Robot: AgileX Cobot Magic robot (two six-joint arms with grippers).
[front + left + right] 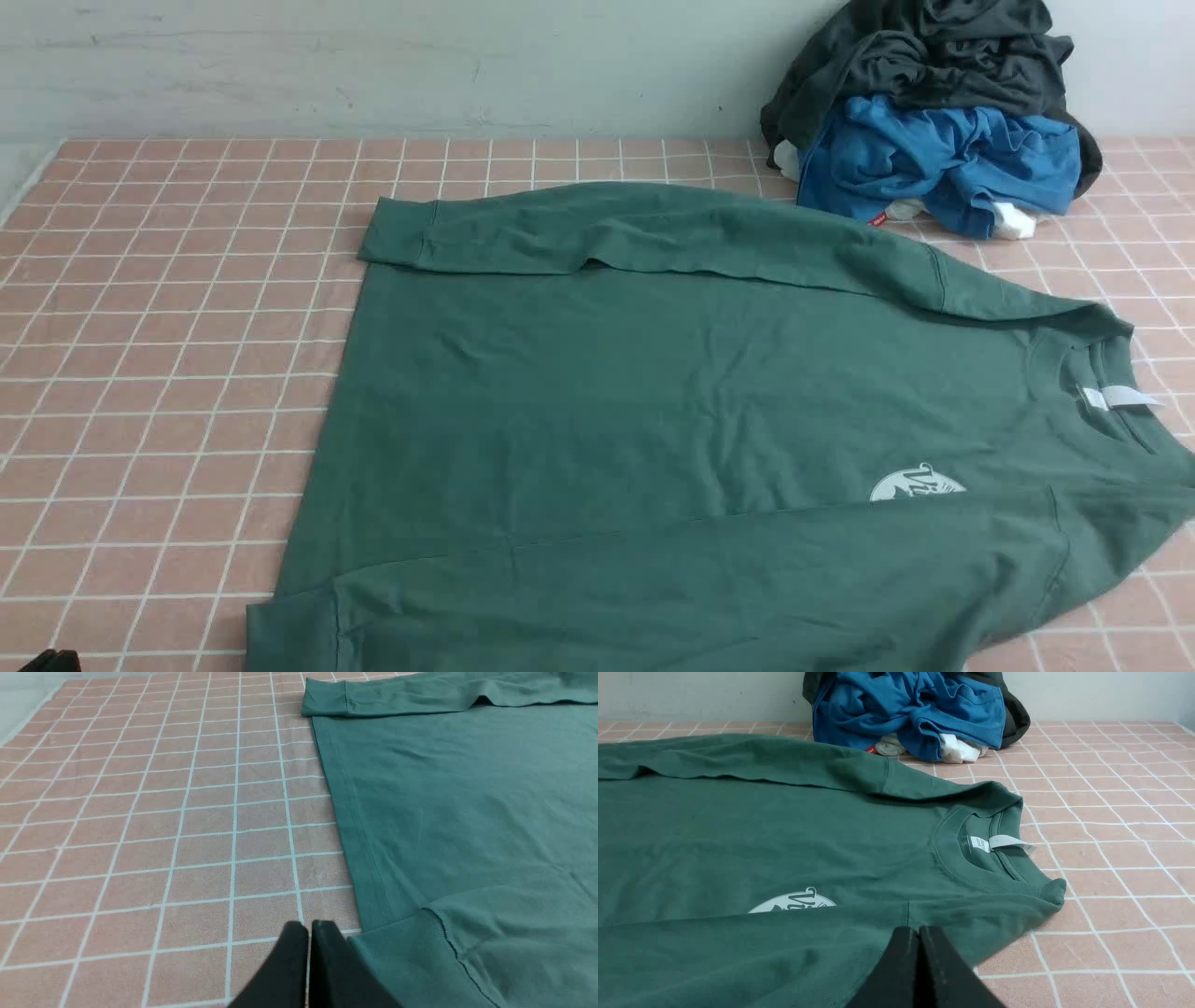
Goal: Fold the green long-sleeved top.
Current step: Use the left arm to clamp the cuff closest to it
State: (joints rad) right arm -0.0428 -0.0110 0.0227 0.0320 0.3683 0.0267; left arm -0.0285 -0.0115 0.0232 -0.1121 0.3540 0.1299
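Observation:
The green long-sleeved top [672, 401] lies flat on the tiled cloth, neck to the right, hem to the left. Both sleeves are folded in across the body, one along the far edge [597, 233], one along the near edge [700, 588]. The white neck label [1116, 399] and the half-covered white logo [918, 485] show. My left gripper [309, 926] is shut and empty, above the tiles just beside the near sleeve's ribbed cuff [411, 952]. My right gripper [919, 931] is shut and empty, above the near shoulder seam [907, 912]. Only a dark sliver shows at the front view's bottom left.
A pile of a dark charcoal-grey garment [934, 56] over a bright blue garment [943, 163] with some white cloth sits at the back right against the wall. Pink tiled cloth [168, 373] covers the table, bare to the left of the top.

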